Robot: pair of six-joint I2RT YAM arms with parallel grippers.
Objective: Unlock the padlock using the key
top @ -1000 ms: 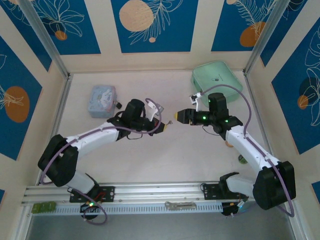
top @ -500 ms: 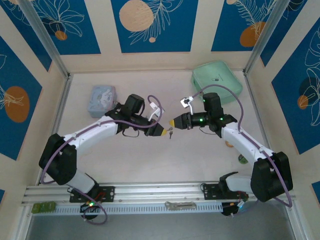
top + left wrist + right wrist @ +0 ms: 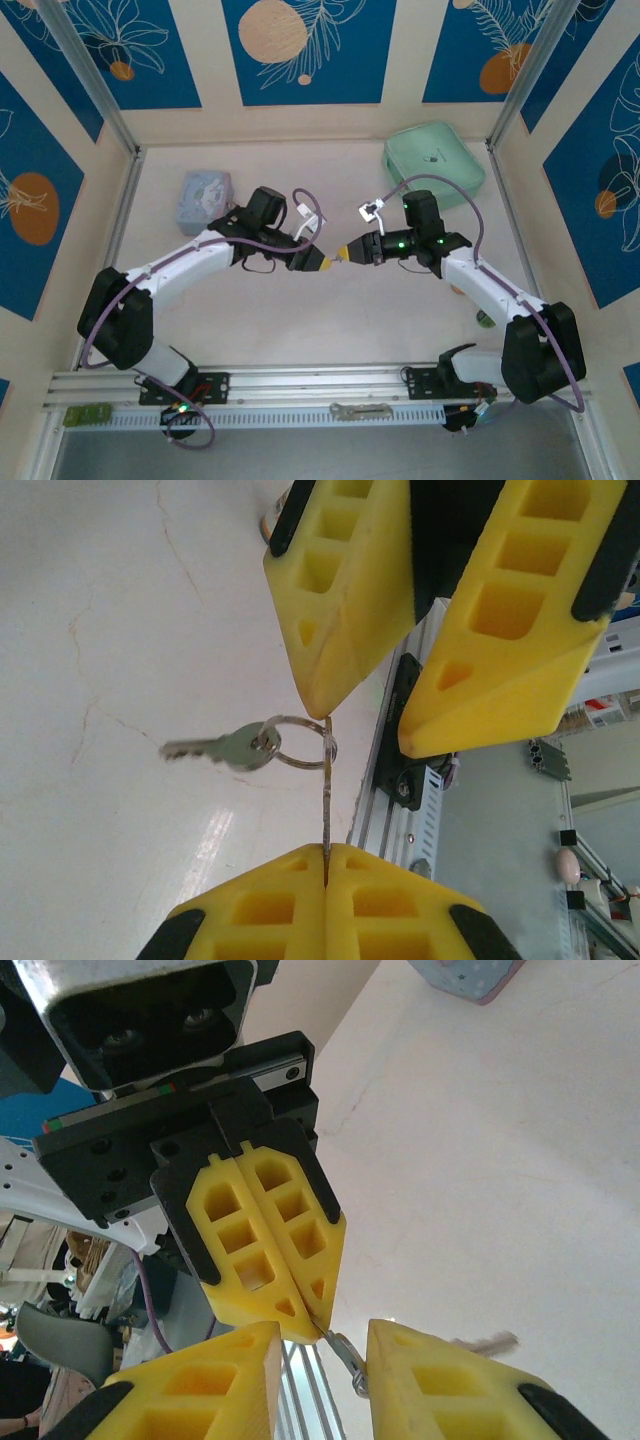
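I am clamping the key (image 3: 326,800) in my fully closed left gripper (image 3: 327,848) while my partly open, empty right gripper (image 3: 362,730) is near its ring (image 3: 300,742), unlocking not yet beginning.

We find the middle of the table (image 3: 330,320) crowded: the left gripper (image 3: 325,262) and the right gripper (image 3: 346,252) meet tip to tip, with hardly any room between them. From the left wrist, the right fingers (image 3: 350,600) stand apart, and their gap is clear of the key (image 3: 326,800) and its ring (image 3: 300,742), which stand up from the closed left jaws. The left arm (image 3: 190,265) and right arm (image 3: 490,285) bar the way across the middle. Bare table lies open near the bases and beyond the tips. The tin box (image 3: 205,200) blocks the far left and the green container (image 3: 433,160) the far right. Walls (image 3: 300,125) close three sides.
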